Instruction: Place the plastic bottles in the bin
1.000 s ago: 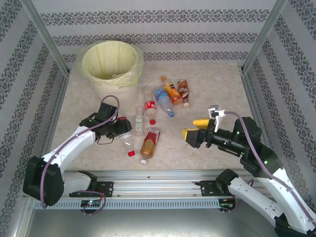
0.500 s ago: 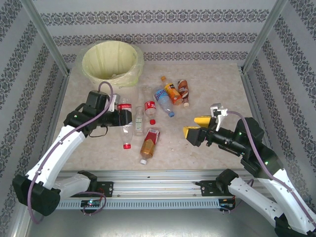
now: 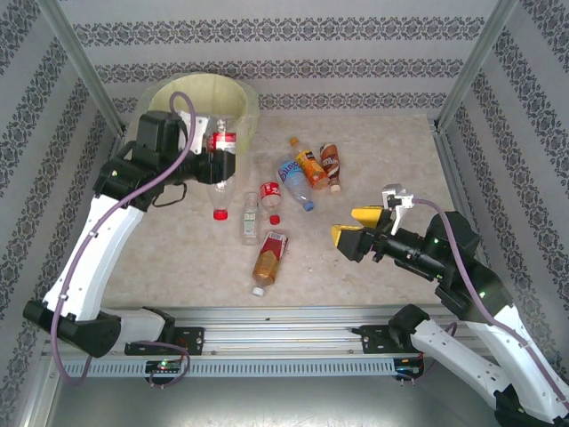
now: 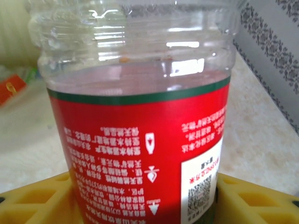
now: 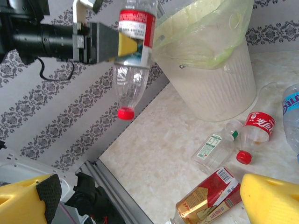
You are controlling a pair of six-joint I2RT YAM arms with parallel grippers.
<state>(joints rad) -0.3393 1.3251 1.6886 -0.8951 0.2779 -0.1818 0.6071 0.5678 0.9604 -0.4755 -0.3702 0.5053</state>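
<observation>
upper left, the left gripper clamps a red-label bottle vertical, cap down (beside the bin); right gripper gapes.

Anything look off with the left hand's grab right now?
The red-label bottle hangs upside down in the left hand, its cap lowest, gripped around the label. No spill or damage visible.

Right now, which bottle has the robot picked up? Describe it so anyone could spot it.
Find the big white bin with the yellow-green bag at the far left of the table. Just in front of it, the left gripper holds a clear bottle with a red label. Unlike the other bottles, which lie flat, it hangs in the air, red cap down.
</observation>
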